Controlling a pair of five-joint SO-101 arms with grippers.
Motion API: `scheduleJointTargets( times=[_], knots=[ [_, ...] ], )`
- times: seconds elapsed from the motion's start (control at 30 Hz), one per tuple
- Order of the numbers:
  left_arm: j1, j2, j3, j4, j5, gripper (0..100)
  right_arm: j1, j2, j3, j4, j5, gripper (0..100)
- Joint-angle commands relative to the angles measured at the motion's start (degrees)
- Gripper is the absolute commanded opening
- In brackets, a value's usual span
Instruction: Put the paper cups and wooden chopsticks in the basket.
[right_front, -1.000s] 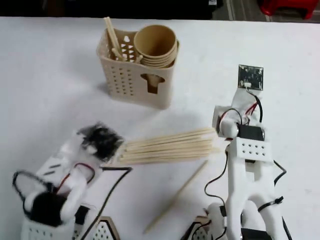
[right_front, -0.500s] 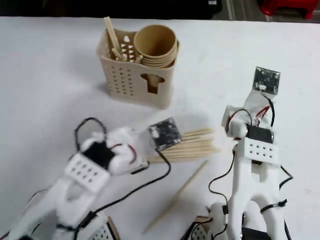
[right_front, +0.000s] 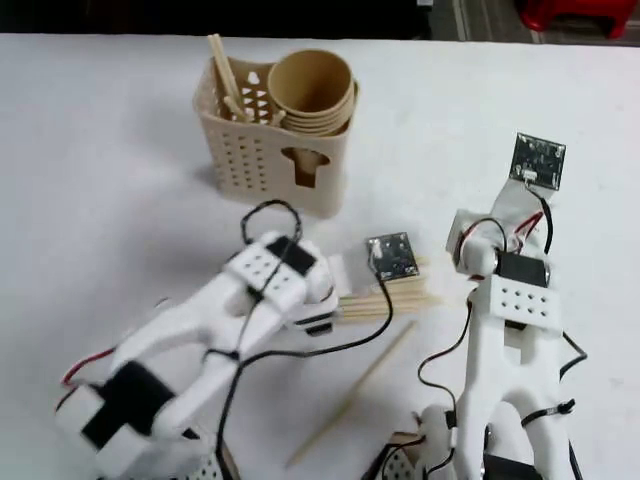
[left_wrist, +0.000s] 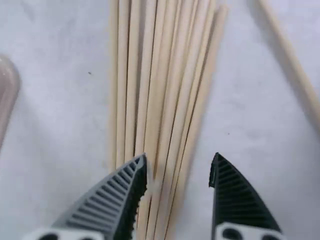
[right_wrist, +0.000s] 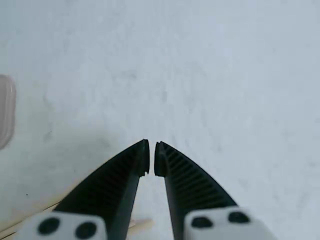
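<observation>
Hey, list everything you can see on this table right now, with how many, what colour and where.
basket: one, beige, perforated, far side of the table
paper cups: nested stack, exact count unclear, tan, inside the basket
chopsticks in basket: at least two, pale wood, standing beside the cups
chopstick bundle: many, pale wood, flat on the table between the arms
loose chopstick: one, pale wood, lying apart, nearer the arm bases
table: one, white
left gripper: one, dark fingers, open over the bundle's end
right gripper: one, dark fingers, shut, over bare table
</observation>
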Motion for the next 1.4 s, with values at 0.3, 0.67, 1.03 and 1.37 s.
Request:
scheduleJointTargets(
  times=[0.3, 0.67, 1.03, 1.37],
  knots=[
    [0.5, 15.5, -11.3, -0.5, -0.7, 6, 1.2, -2.7, -1.8, -1.1, -0.4, 3.5],
    [0.2, 9.7, -10.7, 6.8, -0.5, 2, 1.3, -2.7, -1.8, -1.1, -0.4, 3.5],
    [-6.8, 0.7, -10.9, 14.3, -1.0, 2, 1.3, -2.7, -1.8, -1.1, -0.4, 3.5],
    [-7.1, -0.3, -7.2, 12.8, -1.1, 2, 1.3, -2.6, -1.8, -1.1, -0.2, 3.5]
  ],
)
